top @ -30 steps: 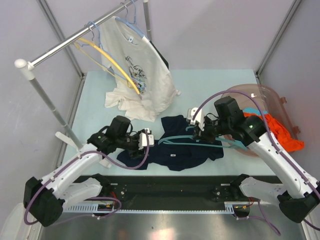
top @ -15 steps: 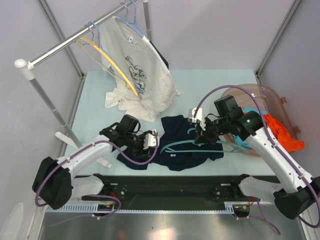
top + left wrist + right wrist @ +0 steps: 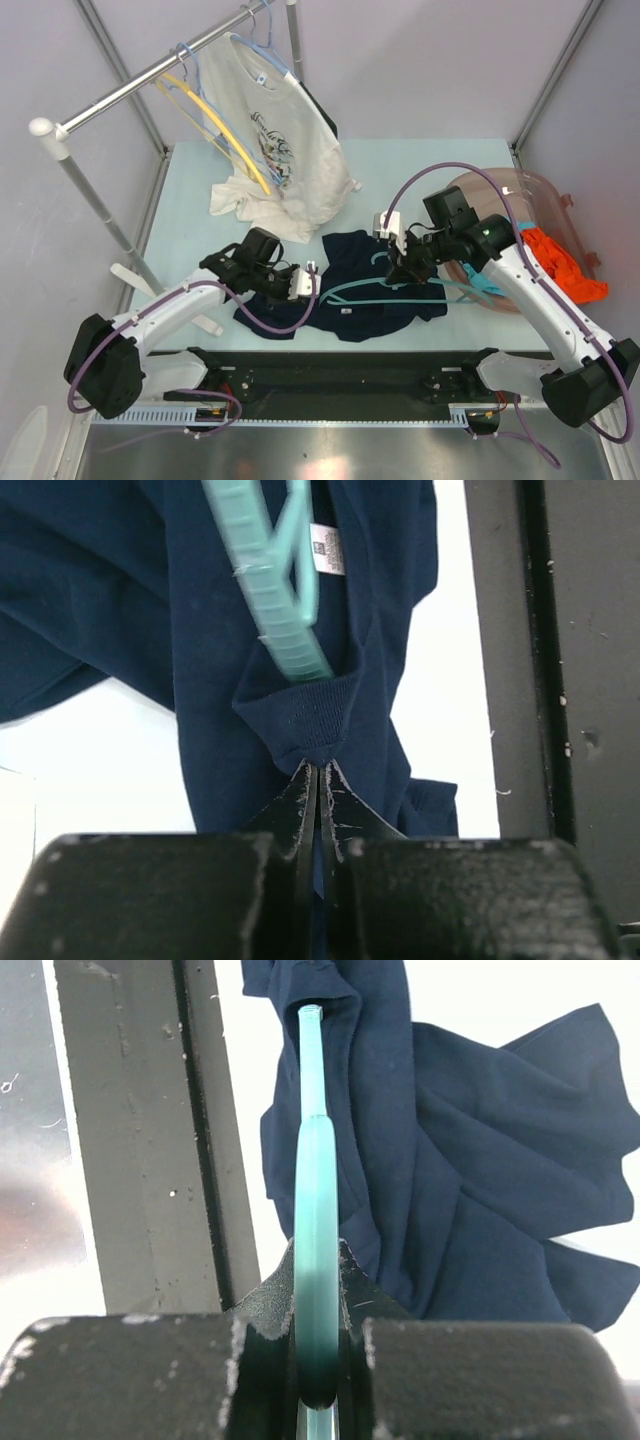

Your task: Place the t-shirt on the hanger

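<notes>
The navy t-shirt lies crumpled on the table between the arms. The teal hanger is held over it, one end reaching into a fold of the fabric, near the white neck label. My left gripper is at the shirt's left side, shut on a ribbed edge of the t-shirt. My right gripper is over the shirt's right part, shut on the hanger's thin bar, with the t-shirt below it.
A metal rail at the back left carries a white printed t-shirt, a yellow hanger and a pale blue hanger. A pink translucent basket with an orange garment stands at the right. A black strip runs along the near edge.
My left gripper moved right to the shirt's edge and closed on the fabric. My right gripper moved slightly down, still holding the hanger.
</notes>
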Controlling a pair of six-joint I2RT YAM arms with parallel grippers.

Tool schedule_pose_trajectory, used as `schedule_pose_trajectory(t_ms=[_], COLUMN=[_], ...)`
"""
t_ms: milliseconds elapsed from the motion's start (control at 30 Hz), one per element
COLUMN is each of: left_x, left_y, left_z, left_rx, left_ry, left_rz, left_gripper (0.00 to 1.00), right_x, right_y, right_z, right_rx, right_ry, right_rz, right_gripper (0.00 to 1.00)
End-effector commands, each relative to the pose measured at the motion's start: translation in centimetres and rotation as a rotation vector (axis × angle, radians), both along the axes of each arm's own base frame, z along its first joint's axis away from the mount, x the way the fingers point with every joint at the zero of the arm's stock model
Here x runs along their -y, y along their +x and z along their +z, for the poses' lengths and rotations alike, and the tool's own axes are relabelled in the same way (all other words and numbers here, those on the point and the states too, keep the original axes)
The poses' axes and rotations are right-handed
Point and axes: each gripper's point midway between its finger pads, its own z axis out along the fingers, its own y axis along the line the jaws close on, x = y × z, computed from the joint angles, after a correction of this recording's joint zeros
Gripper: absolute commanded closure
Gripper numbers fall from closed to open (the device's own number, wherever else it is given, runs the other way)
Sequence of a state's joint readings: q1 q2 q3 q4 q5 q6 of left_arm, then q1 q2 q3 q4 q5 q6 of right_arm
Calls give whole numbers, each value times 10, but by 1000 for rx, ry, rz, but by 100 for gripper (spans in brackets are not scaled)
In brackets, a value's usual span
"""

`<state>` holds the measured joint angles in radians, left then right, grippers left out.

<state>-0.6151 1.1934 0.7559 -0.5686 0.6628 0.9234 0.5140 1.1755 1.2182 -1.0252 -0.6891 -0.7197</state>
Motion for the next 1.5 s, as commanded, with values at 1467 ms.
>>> schedule_pose_trajectory(t_ms=[1467], left_x=[42], left_y=[-6], left_z=[110], left_rx=[80], left_ry=[-278], left_rz=[56], left_gripper=[89], right_x=[-128], right_y=[19], right_z=[-1], right_rx=[77], right_ry=[302], right_rz=[222], right_gripper=[100])
